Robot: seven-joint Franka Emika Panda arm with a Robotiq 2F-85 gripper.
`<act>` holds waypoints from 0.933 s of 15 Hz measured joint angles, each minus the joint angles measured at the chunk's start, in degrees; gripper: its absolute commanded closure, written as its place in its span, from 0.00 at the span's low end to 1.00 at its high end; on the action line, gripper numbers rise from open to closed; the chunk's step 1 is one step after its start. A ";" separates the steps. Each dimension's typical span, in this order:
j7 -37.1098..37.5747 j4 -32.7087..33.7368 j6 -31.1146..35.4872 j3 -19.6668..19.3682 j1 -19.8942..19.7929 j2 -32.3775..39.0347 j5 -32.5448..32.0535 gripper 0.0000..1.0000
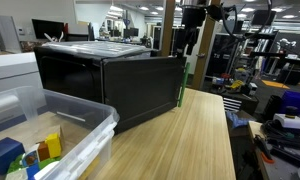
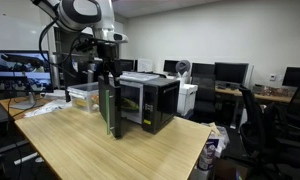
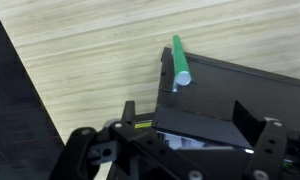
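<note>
A black microwave point(image 1: 80, 80) point(image 2: 155, 100) stands on the wooden table point(image 1: 200, 140) with its door point(image 1: 142, 92) point(image 2: 111, 108) swung open. A green handle point(image 3: 179, 60) point(image 1: 180, 95) runs along the door's free edge. My gripper point(image 1: 190, 42) point(image 2: 110, 68) hangs just above that edge of the door. In the wrist view the gripper point(image 3: 187, 118) is open; its two fingers point(image 3: 130, 112) stand wide apart on either side of the door's top edge point(image 3: 240, 85) and do not clamp it. Nothing is held.
A clear plastic bin point(image 1: 85, 135) with several coloured toys sits at the near corner of the table beside the microwave. A white box point(image 2: 188, 98) stands behind the microwave. Desks, monitors point(image 2: 230, 72) and chairs surround the table.
</note>
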 measured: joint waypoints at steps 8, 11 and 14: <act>4.22 10.35 -0.60 0.18 0.00 5.21 -0.03 0.00; 2.73 12.12 -0.56 -0.34 0.05 7.50 3.47 0.00; 0.18 13.99 -0.40 -0.93 0.05 9.76 7.51 0.00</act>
